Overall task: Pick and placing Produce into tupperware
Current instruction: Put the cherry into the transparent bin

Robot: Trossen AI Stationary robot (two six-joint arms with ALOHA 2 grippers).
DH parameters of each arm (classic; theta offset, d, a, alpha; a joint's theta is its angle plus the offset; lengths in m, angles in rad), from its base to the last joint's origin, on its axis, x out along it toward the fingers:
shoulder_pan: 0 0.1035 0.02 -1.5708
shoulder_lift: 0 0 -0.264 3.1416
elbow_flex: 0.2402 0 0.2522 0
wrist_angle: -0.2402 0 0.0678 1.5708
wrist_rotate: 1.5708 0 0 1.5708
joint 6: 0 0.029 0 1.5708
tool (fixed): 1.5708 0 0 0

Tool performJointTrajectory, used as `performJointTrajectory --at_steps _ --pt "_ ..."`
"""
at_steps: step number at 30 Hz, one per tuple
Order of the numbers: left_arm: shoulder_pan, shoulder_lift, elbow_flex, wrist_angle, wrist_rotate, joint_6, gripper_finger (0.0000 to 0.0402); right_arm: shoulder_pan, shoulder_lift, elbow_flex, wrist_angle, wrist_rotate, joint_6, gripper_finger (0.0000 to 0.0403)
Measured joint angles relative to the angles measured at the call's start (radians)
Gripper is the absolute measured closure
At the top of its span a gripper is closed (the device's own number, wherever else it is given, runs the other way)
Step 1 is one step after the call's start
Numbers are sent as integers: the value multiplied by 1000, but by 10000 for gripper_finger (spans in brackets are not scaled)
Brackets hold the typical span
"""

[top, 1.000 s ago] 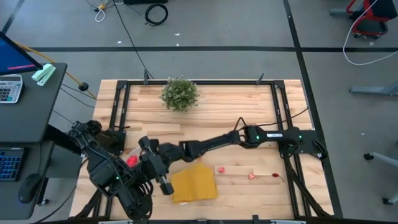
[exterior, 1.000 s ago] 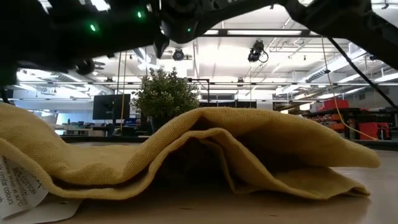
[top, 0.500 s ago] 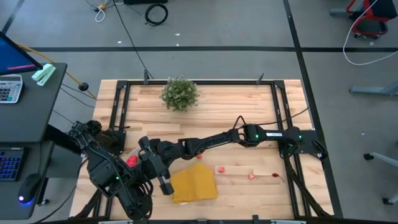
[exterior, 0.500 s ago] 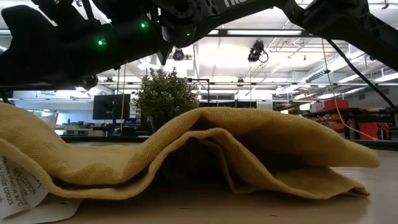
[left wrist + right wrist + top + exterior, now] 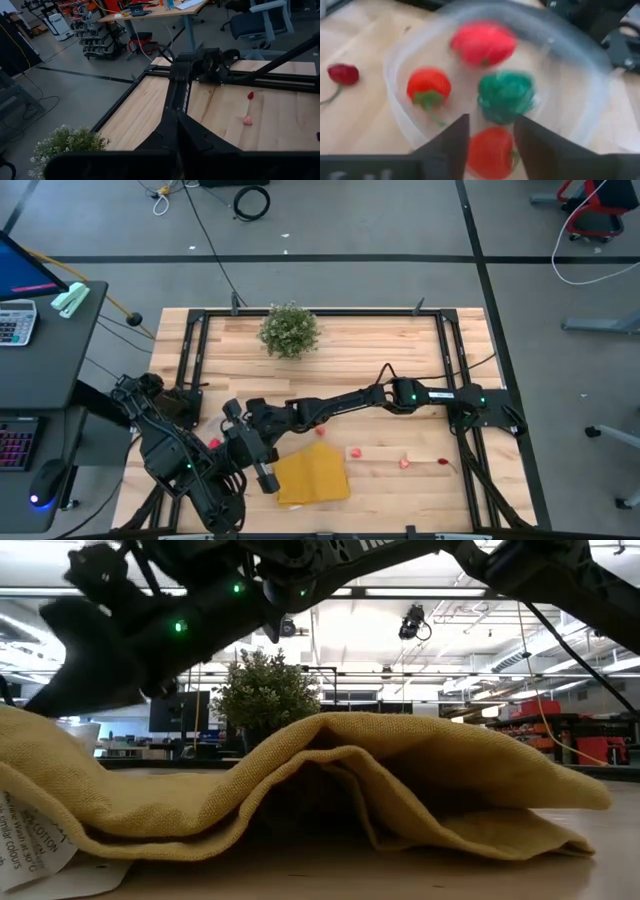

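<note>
The tupperware (image 5: 395, 60) is a round clear container. In it lie two red pieces of produce (image 5: 482, 44) (image 5: 428, 85), a green one (image 5: 506, 96) and a further red one (image 5: 490, 150). My right gripper (image 5: 490, 142) reaches in over its rim, open, with that last red piece showing between the fingers. In the high view my left arm covers most of the container, and only a red piece (image 5: 213, 443) shows. My left gripper (image 5: 267, 480) hangs shut, high above the table's near left. Three small red and pink pieces (image 5: 354, 452) (image 5: 405, 462) (image 5: 441, 462) lie on the table. My right gripper's fingers (image 5: 454, 142) stand on either side of the nearest red piece (image 5: 490, 155), which lies in the tupperware. They come at it slanting down from the table's right. I cannot tell whether they touch it.
A folded yellow cloth (image 5: 312, 475) lies near the front edge, right of the tupperware, and fills the low view (image 5: 330, 790). A bushy potted plant (image 5: 289, 330) stands at the far edge. A dark red piece (image 5: 342, 74) lies outside the container. A black frame (image 5: 190, 350) borders the table.
My right gripper has gone a little toward the table's right edge and down, over the tupperware, and has tipped further downward.
</note>
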Motion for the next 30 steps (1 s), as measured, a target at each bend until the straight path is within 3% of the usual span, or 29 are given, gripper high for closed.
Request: performJointTrajectory --at_steps 8,22,30 --pt "0 0 0 1 1 0 381 1 -30 0 -14 -11 -2 393" --pt "0 0 0 11 12 -3 393 6 -56 -1 -155 -28 -61 395" --pt "-19 0 0 20 52 -66 387 31 -281 -2 -511 52 -140 398"
